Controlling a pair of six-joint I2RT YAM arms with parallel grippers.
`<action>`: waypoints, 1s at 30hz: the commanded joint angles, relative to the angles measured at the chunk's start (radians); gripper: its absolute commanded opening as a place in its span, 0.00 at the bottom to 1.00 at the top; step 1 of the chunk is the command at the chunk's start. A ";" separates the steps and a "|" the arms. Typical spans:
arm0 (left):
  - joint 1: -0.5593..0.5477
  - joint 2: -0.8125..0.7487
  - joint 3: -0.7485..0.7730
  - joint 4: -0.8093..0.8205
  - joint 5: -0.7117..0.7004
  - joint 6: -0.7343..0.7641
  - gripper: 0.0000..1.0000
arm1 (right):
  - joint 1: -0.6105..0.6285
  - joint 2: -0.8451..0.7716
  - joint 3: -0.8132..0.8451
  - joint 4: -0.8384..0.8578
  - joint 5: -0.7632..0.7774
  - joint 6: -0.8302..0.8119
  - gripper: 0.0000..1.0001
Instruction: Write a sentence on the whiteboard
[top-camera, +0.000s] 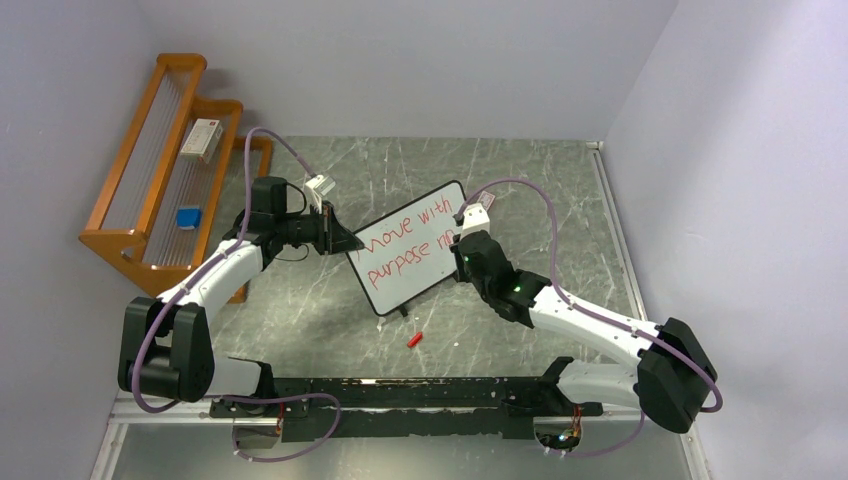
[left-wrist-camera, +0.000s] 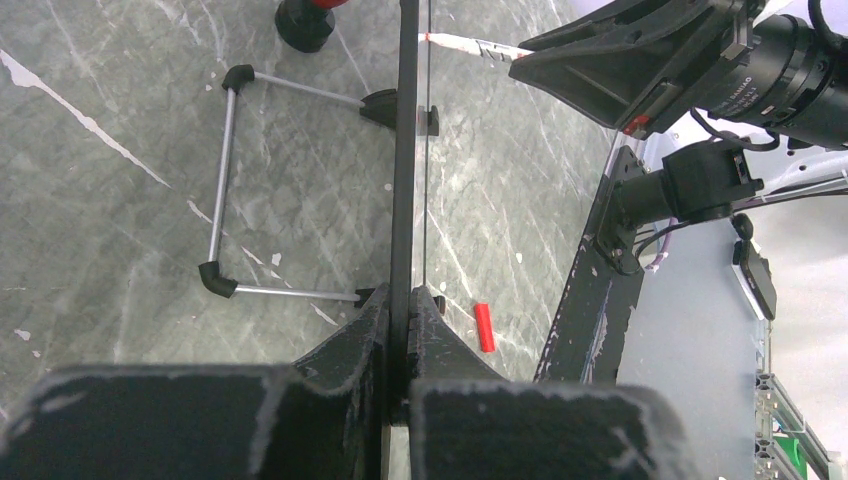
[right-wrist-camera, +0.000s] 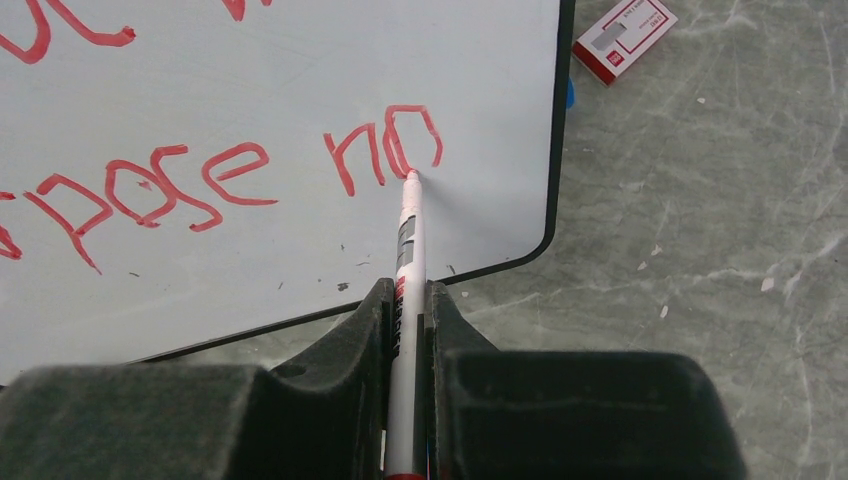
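The right gripper (right-wrist-camera: 408, 290) is clamping tight on a marker (right-wrist-camera: 408, 225), whose tip is touching the whiteboard (right-wrist-camera: 250, 90) at the foot of the last red letter, close to the board's end frame. The left gripper (left-wrist-camera: 408, 305) is pinching the board's thin black edge, steadying it upright on its wire stand (left-wrist-camera: 225, 180) near the middle of the bench (top-camera: 300, 320). Room on this line is running out, so further letters are risking crowding or sliding off the frame. Pressing too hard is likely to twist the board in that narrow pinch or push the marker back through the gripper, breaking the stroke. A red cap (top-camera: 415, 339) is lying toward the near edge.
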 joint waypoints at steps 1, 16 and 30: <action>-0.025 0.041 -0.033 -0.104 -0.115 0.055 0.05 | -0.005 -0.003 -0.017 -0.003 0.037 0.010 0.00; -0.025 0.041 -0.033 -0.105 -0.114 0.057 0.05 | -0.016 0.016 -0.005 0.057 0.067 -0.005 0.00; -0.025 0.042 -0.031 -0.108 -0.119 0.058 0.05 | -0.034 -0.022 0.012 0.038 0.046 -0.020 0.00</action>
